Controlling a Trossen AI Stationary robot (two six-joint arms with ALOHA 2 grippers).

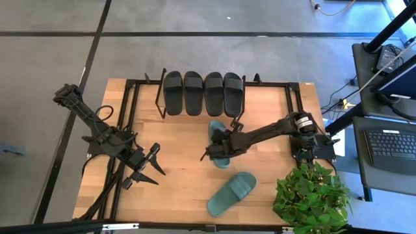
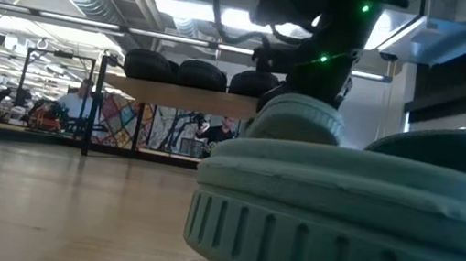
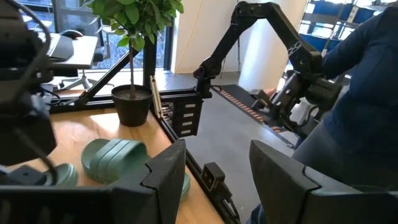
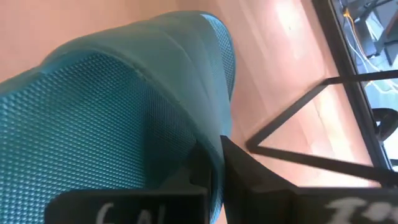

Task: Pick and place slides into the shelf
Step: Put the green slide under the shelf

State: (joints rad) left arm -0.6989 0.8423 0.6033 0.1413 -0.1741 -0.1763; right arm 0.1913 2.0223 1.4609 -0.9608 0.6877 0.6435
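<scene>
On the left the left gripper (image 1: pixel 148 170) hangs over the table (image 1: pixel 182 188) with its fingers spread, nothing between them. At the back the shelf (image 1: pixel 260 101) carries four black slides (image 1: pixel 203 92) in a row, side by side. In front of the shelf, the right gripper (image 1: pixel 218 153) is pinched onto the edge of one green slide (image 1: pixel 218 142), lifted off the wood. The second green slide (image 1: pixel 232 193) lies flat nearer the front, beside a potted plant (image 1: pixel 311 195). Six slides in all: four black, two green.
</scene>
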